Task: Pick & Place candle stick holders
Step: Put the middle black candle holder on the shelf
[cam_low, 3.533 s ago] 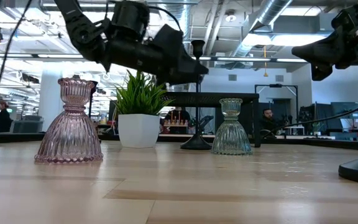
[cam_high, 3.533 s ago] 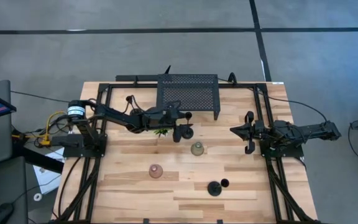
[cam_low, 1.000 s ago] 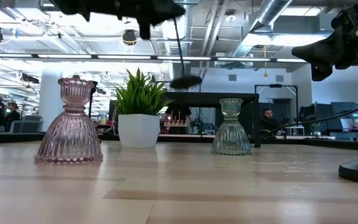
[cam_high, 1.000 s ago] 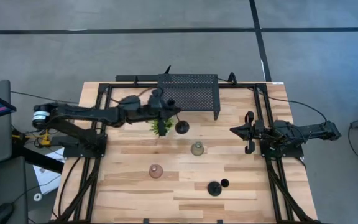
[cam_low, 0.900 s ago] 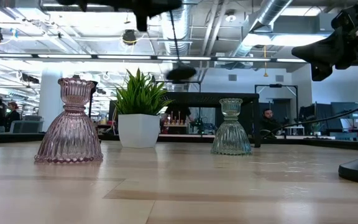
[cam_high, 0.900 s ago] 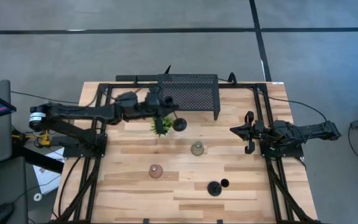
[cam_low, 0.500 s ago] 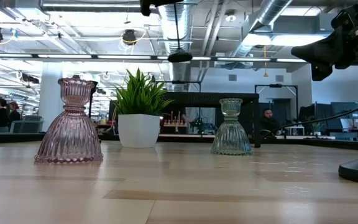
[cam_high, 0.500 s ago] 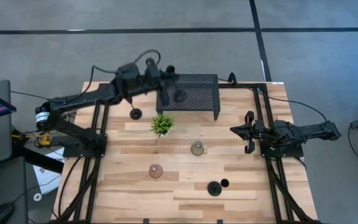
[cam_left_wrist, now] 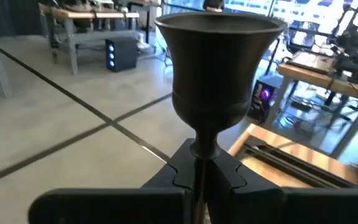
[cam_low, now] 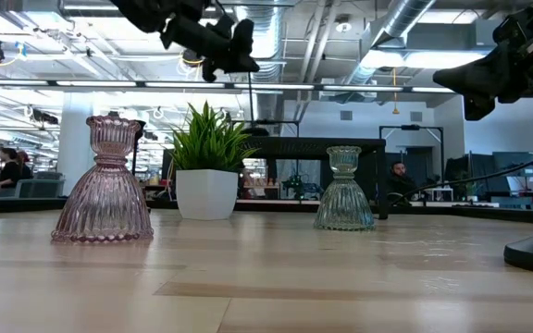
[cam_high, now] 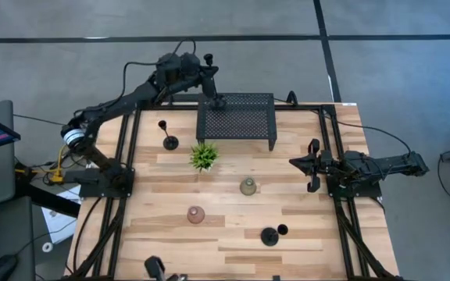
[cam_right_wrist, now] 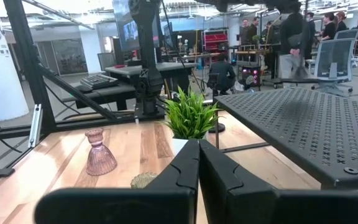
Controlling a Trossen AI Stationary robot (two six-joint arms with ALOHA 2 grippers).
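Note:
My left gripper [cam_high: 209,78] is raised over the far left corner of the black mesh rack [cam_high: 237,121], shut on a slim black candle stick holder; its cup [cam_left_wrist: 219,68] fills the left wrist view. The holder's round base [cam_high: 219,101] is over the rack top; I cannot tell whether they touch. A second black holder [cam_high: 168,140] stands on its base at the far left, and a third [cam_high: 270,234] near the front. A greenish glass holder [cam_high: 248,186] and a pinkish one [cam_high: 196,215] stand mid-table. My right gripper [cam_high: 312,168] waits shut at the right. My left gripper pinches the black holder's thin stem [cam_left_wrist: 202,152] between its two fingers, just under the cup. The fingers come from the table's left side and lie across the stem. The holder stays roughly upright, cup up, with its base [cam_high: 219,101] hanging below the fingers.
A small green potted plant [cam_high: 203,156] stands just in front of the rack's near left corner. Black frame rails [cam_high: 127,156] run along both sides of the table. A dark object [cam_high: 155,268] shows at the near edge.
My left gripper has carried the black holder up and toward the table's far edge, from beside the plant to above the rack's far left corner. The holder is now shut in the fingers, clear of the table. The right arm has kept still.

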